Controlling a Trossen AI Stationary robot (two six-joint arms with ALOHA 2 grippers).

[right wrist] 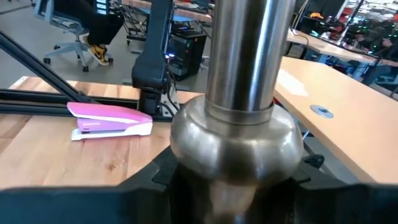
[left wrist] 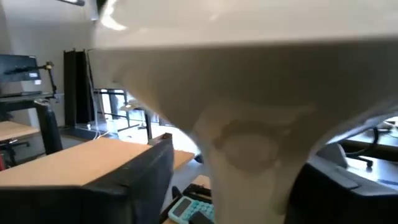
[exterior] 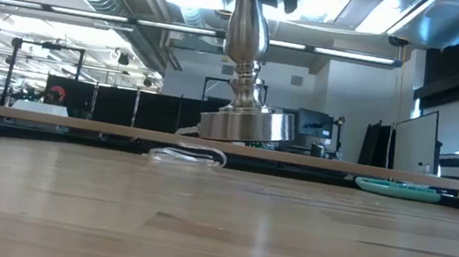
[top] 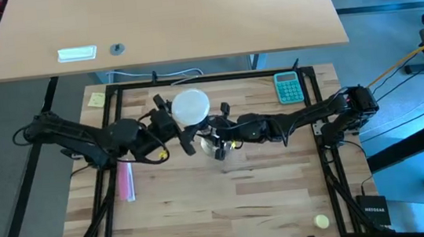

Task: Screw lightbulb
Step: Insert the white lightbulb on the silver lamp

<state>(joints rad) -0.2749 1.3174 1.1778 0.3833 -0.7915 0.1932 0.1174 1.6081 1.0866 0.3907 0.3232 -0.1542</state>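
Overhead: the lightbulb (top: 191,107) sits above the lamp stand (exterior: 241,121) at mid-table, between the two arms. The left gripper (top: 175,127) brackets the bulb, its fingers (left wrist: 134,186) parted to either side of the neck; contact cannot be judged. The right gripper (top: 220,137) is closed round the stand's silvery stem. A black box (top: 375,213) at the table's edge reads "NETGEAR". Only the right wrist view shows the pink stapler (right wrist: 109,120) in detail; the overhead and left wrist views show the teal calculator (top: 288,87) clearly.
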